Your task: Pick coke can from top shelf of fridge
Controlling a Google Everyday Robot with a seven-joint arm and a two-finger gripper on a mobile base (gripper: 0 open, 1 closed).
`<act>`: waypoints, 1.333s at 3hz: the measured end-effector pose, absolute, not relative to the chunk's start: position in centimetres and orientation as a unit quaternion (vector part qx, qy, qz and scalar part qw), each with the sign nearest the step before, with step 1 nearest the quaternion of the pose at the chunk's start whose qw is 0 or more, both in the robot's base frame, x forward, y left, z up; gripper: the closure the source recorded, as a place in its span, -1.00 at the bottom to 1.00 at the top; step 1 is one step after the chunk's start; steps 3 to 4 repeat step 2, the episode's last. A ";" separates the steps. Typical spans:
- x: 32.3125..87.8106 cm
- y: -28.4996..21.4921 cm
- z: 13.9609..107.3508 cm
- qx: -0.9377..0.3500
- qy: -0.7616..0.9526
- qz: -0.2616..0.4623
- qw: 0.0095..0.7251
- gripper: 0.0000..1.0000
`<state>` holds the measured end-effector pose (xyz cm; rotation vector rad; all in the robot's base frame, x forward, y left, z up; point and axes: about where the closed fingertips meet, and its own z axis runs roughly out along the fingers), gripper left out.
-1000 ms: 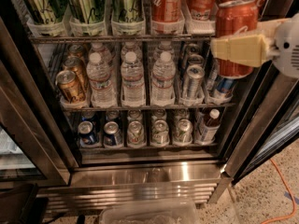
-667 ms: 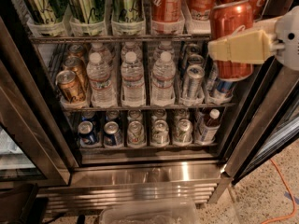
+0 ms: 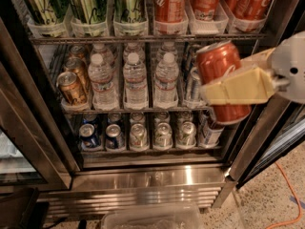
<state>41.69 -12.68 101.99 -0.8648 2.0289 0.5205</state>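
My gripper (image 3: 238, 85) is at the right, in front of the open fridge (image 3: 143, 175). Its yellow fingers (image 3: 243, 87) are shut on a red coke can (image 3: 220, 63), held tilted and clear of the racks, below the top shelf (image 3: 143, 38). More red coke cans (image 3: 169, 4) stand in clear lane trays on the right half of the top shelf. Green-gold cans (image 3: 88, 4) fill the left half.
Water bottles (image 3: 136, 78) and gold cans (image 3: 71, 87) stand on the middle rack. Small cans (image 3: 138, 136) line the bottom rack. The fridge's steel frame (image 3: 252, 142) and door edge stand close at the right. An orange cable (image 3: 288, 194) lies on the floor.
The held coke can has come down and out from the top shelf, now hanging in front of the middle rack.
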 end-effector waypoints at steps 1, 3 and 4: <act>39.4 -11.0 100.6 -0.376 0.804 0.235 0.397 1.00; 39.3 -10.9 100.6 -0.378 0.803 0.236 0.396 1.00; 39.3 -10.9 100.6 -0.378 0.803 0.236 0.396 1.00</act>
